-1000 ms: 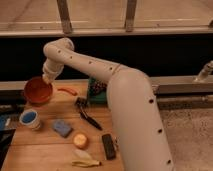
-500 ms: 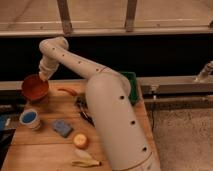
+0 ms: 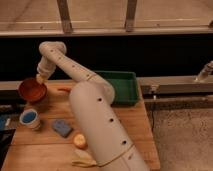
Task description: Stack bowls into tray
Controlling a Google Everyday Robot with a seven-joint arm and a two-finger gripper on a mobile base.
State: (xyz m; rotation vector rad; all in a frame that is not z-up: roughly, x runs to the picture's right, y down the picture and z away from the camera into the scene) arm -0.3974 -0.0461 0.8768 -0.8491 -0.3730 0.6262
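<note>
The red-orange bowl (image 3: pixel 32 90) is at the far left of the wooden table (image 3: pixel 135 125), seen from above its rim. My gripper (image 3: pixel 41 78) is at the bowl's far right rim, at the end of the white arm (image 3: pixel 95 115) that reaches across the table from the lower middle. The dark-green tray (image 3: pixel 123 86) stands at the table's back right, apart from the bowl, and the part of its inside in view looks bare. The dark purple bunch of grapes in the tray is hidden behind the arm.
A blue cup (image 3: pixel 30 118) stands in front of the bowl. A blue sponge block (image 3: pixel 62 127), a round orange fruit (image 3: pixel 79 141) and a banana (image 3: pixel 82 161) lie along the arm's left side. A small orange item (image 3: pixel 64 90) lies behind.
The arm has swung so that the green tray now shows much more on its right. The gripper and the red-orange bowl have shifted slightly left.
</note>
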